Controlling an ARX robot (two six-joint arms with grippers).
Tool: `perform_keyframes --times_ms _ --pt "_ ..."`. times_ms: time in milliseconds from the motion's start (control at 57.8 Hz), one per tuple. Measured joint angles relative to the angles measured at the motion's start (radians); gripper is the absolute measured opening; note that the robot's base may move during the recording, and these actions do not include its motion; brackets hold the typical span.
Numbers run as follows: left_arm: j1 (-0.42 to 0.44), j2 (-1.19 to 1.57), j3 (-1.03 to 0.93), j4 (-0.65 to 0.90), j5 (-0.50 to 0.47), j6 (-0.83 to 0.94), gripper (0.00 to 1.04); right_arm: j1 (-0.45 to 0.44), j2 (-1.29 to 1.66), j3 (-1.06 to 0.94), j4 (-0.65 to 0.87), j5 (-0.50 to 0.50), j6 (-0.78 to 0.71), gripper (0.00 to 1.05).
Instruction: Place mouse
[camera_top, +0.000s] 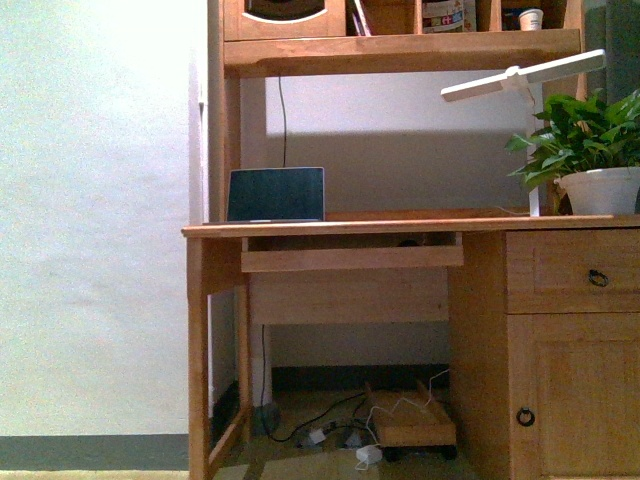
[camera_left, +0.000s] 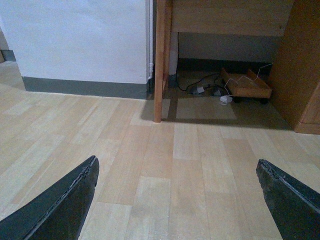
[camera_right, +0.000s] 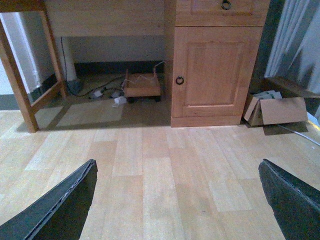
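The mouse does not show clearly in any view. A small dark lump (camera_top: 408, 241) lies in the gap above the desk's pull-out shelf (camera_top: 350, 259), too small to identify. My left gripper (camera_left: 177, 161) hangs open over bare wooden floor, nothing between its dark fingers (camera_left: 75, 200), facing the desk's left leg (camera_left: 160, 65). My right gripper (camera_right: 177, 162) is also open and empty above the floor, facing the cabinet door (camera_right: 215, 70). Neither arm appears in the front view.
A wooden desk (camera_top: 340, 227) carries an open laptop (camera_top: 276, 194), a white lamp (camera_top: 525, 76) and a potted plant (camera_top: 590, 150). Cables and a small wheeled board (camera_right: 142, 86) lie under it. A cardboard box (camera_right: 277, 110) sits right of the cabinet.
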Motion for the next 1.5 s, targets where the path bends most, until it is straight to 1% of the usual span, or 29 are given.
perform_keyframes --times_ms 1505 --pt "0.000 0.000 0.000 0.000 0.000 0.000 0.97 0.000 0.000 0.000 0.000 0.000 0.000 0.97"
